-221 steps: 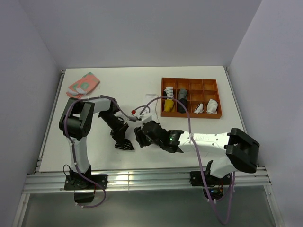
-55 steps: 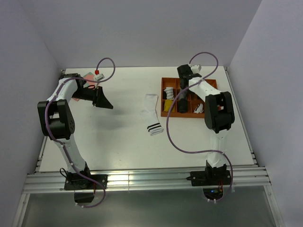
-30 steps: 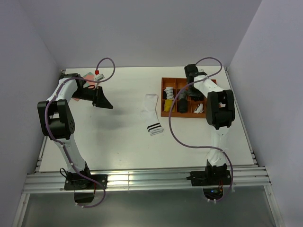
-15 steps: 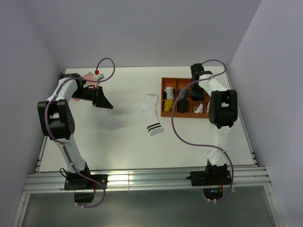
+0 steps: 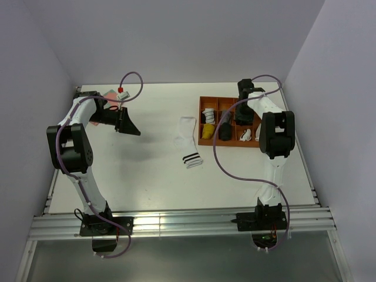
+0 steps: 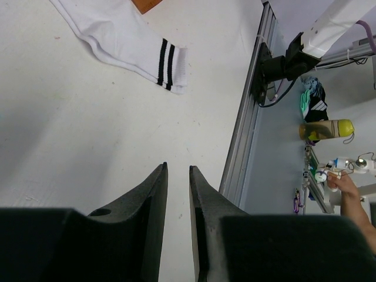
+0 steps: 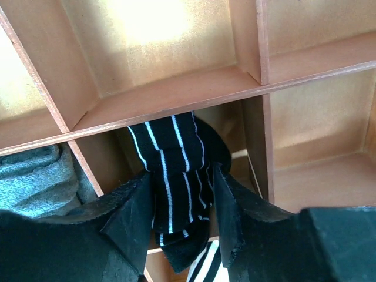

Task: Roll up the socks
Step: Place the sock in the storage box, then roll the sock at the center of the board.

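A white sock (image 5: 189,141) with black cuff bands lies flat mid-table; the left wrist view has it too (image 6: 123,41). A pink sock (image 5: 110,94) peeks out behind the left arm at the far left. My left gripper (image 5: 134,130) hovers over bare table, its fingers (image 6: 177,168) a narrow gap apart with nothing between them. My right gripper (image 5: 243,115) reaches down into the orange tray (image 5: 235,98). The rolled black sock (image 7: 176,153) with thin white stripes sits in a compartment between its open fingers (image 7: 181,170), brushing both.
The tray's other compartments hold rolled socks: a yellow one (image 5: 207,132), a dark one (image 5: 225,130), a white one (image 5: 247,135) and a grey one (image 7: 35,176). Wooden dividers (image 7: 176,100) stand close round the right fingers. The table's metal rail (image 6: 247,135) runs past the left gripper.
My right gripper has shifted right over the tray's back row, lowered the black sock into a compartment and is now opening its jaws. The left arm has risen and moved away; the white sock has not moved.
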Motion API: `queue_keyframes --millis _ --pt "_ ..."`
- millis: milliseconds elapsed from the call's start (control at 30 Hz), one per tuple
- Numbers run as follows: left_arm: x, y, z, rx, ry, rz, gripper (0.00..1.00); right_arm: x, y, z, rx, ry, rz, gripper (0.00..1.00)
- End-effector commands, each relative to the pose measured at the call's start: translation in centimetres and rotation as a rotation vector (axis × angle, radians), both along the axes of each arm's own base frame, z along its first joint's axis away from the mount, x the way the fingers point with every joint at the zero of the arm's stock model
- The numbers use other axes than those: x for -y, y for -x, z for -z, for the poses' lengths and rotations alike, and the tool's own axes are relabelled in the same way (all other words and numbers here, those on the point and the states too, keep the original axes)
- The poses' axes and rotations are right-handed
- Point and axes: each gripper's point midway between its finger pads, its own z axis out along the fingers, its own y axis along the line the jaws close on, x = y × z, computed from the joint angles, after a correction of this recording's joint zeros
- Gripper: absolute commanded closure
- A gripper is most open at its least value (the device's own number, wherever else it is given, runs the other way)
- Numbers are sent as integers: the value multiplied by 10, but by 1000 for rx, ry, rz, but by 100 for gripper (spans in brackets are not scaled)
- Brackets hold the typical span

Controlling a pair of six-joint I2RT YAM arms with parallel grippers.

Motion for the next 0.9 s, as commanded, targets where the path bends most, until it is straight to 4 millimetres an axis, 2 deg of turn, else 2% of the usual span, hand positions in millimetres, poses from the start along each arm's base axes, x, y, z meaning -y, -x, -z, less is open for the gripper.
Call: queue_keyframes --millis 0,200,533,600,667,700,733,767,800,833,867 --pt "3 0 -10 3 12 2 73 -8 16 2 -51 -29 -10 49" --pt "8 0 -10 10 11 16 73 -6 9 -24 28 -25 4 48" --pt "19 2 -2 6 -4 38 73 1 -6 -96 189 7 45 46" --pt "21 3 3 -3 -13 39 73 3 -5 -108 218 10 54 46" --pt "20 2 12 13 -46 41 73 2 -2 -128 270 -3 57 46" --pt "20 2 15 1 -65 29 72 0 0 -130 279 -12 55 46" --pt "27 5 13 31 -85 48 72 -1 4 -146 316 -22 51 46" --pt "29 3 27 73 -146 56 71 -4 6 -152 334 -34 44 47" --pt "31 2 22 102 -179 35 70 -6 11 -151 336 -41 41 46" --pt "31 7 33 103 -223 28 68 -7 17 -167 377 -51 43 46" --pt "34 -2 40 177 -293 15 68 -9 19 -171 397 -60 40 46"
